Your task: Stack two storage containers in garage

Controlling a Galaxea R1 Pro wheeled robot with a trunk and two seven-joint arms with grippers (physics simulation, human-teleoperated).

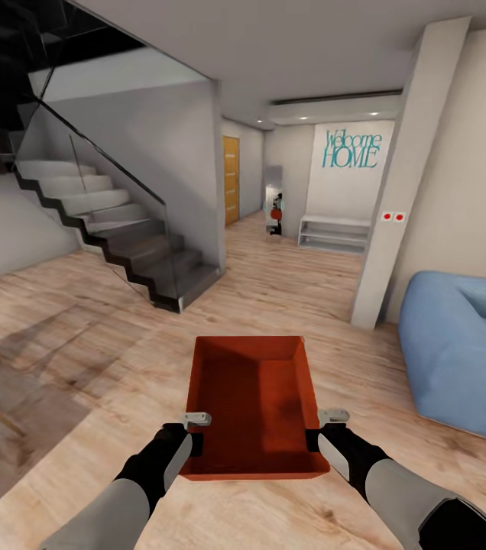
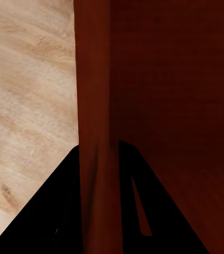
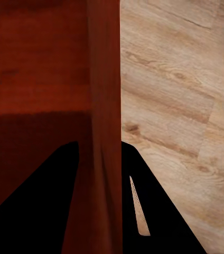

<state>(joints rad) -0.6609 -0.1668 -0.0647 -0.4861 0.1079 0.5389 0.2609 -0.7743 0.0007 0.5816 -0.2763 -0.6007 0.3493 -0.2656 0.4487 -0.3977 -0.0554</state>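
Note:
I hold one red-orange storage container (image 1: 252, 405) in front of me, above the light wood plank floor of the living room. My left gripper (image 1: 189, 437) is shut on its left wall and my right gripper (image 1: 319, 435) is shut on its right wall. In the left wrist view the container wall (image 2: 96, 127) runs straight between the dark fingers (image 2: 48, 211). The right wrist view shows the opposite wall (image 3: 104, 121) clamped the same way, with plank floor beside it. The bin is empty.
A blue sofa (image 1: 464, 351) sits at the right. A white column (image 1: 400, 183) stands ahead on the right. A staircase (image 1: 113, 237) rises at the left. A corridor leads ahead past an orange door (image 1: 231, 180) to a wall lettered "Welcome HOME" (image 1: 351, 149).

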